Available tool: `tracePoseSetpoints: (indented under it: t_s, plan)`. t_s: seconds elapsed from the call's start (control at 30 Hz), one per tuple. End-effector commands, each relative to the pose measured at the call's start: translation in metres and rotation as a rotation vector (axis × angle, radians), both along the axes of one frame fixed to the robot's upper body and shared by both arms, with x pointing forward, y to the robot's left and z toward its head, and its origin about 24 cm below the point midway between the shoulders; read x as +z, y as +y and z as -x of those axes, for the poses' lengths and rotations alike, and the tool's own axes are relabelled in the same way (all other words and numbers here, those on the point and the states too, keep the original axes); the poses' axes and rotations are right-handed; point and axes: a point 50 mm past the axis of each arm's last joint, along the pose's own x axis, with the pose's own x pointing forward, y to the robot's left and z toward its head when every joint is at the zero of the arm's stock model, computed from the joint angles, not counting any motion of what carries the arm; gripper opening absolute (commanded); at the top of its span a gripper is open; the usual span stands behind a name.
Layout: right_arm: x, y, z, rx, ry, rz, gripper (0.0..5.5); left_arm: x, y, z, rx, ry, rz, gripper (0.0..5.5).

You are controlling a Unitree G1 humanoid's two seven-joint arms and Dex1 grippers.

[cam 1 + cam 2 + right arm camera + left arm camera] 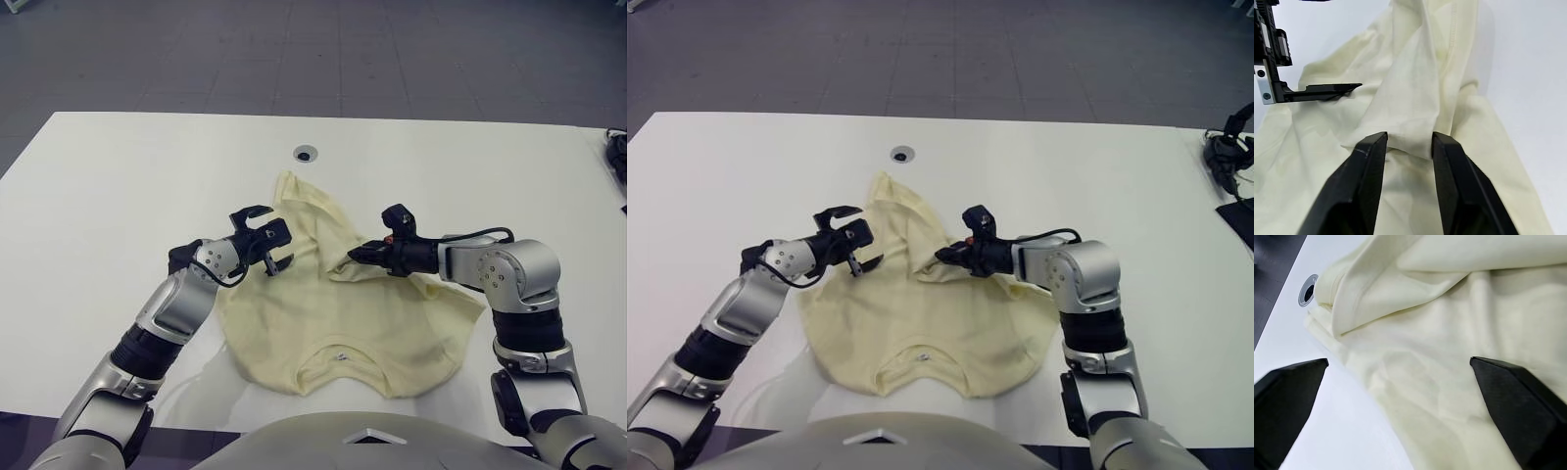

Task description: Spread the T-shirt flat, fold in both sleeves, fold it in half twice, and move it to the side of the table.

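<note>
T-shirt [343, 318] pale yellow, rumpled; right gripper [355, 257] closing on fold, left gripper [273, 241] spread wide.

Blind spots from my seat
Black gear [1227, 152] at the 3 o'clock edge of the table [725, 176] is cut off by the frame. The hem of the shirt [333, 323] is lost in folds toward 12; my right arm [490, 266] covers its 3 o'clock side.

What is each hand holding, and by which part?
Right hand is closing on the T-shirt at a raised fold near its middle; left hand is open, holding nothing.
</note>
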Motion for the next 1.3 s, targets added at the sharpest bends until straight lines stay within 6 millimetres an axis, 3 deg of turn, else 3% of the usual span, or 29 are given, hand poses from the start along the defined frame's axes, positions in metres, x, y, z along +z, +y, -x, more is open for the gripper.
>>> tracePoseSetpoints:
  t_s: [0.03,0.2,0.33,0.53,0.73,1.0,1.3]
  plan:
    - [0.004,0.000,-0.002,0.009,-0.016,0.006,0.91,-0.011,0.004,0.004,0.010,0.051,-0.036,5.40]
    - [0.018,-0.005,-0.012,0.014,-0.058,0.014,0.03,-0.011,0.004,0.005,0.013,0.050,-0.033,5.40]
    - [0.031,-0.024,-0.030,-0.016,-0.113,0.063,0.03,-0.010,0.004,0.004,0.015,0.048,-0.032,5.40]
    - [0.042,-0.060,-0.079,-0.133,-0.203,0.159,0.03,-0.007,0.000,0.002,0.012,0.037,-0.017,5.40]
    - [0.026,-0.083,-0.110,-0.220,-0.236,0.273,0.03,0.000,-0.004,-0.003,-0.006,0.023,-0.006,5.40]
    - [0.004,-0.104,-0.119,-0.310,-0.311,0.438,0.03,0.003,-0.006,-0.005,-0.028,0.015,-0.011,5.40]
    - [0.016,-0.112,-0.124,-0.301,-0.843,0.701,1.51,0.003,-0.009,-0.004,-0.048,0.016,-0.012,5.40]
